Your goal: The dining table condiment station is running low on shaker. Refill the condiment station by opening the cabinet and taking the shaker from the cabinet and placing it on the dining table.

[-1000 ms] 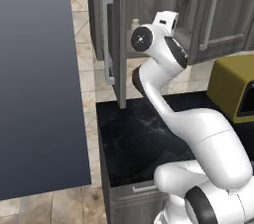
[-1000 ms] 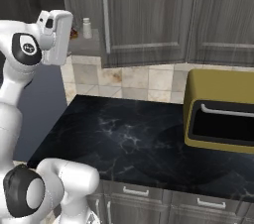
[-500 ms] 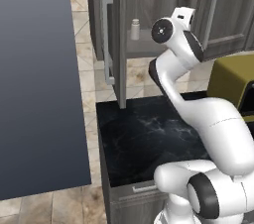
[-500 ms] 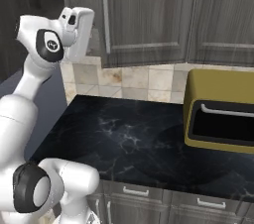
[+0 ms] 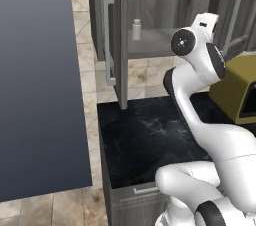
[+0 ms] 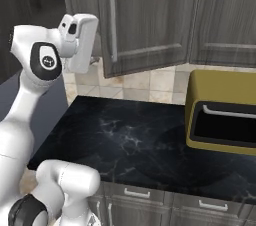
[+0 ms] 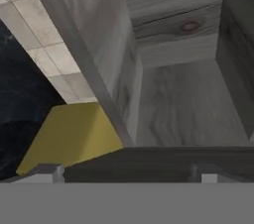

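The dark grey wood-grain cabinet (image 5: 165, 0) stands open, its door (image 5: 121, 45) swung out edge-on with a long silver handle (image 5: 107, 40). The small pale shaker (image 5: 136, 29) stands upright on the cabinet shelf (image 5: 155, 47), near its left side. My hand (image 5: 206, 22) is raised in front of the shelf's right part, well right of the shaker and apart from it. In the hand view my gripper (image 7: 126, 172) is open and empty, facing the bare inside of the cabinet (image 7: 188, 104). The dining table is out of view.
A black marble counter (image 6: 125, 140) lies below the cabinet, with an olive-yellow appliance (image 6: 225, 115) on its right end. A large blue-grey panel (image 5: 37, 85) rises at the left. The open door (image 6: 145, 20) juts over the counter, and the next door to the right is partly open.
The arm has swung right, carrying the hand from in front of the open door toward the right part of the shelf. The shaker has not moved.
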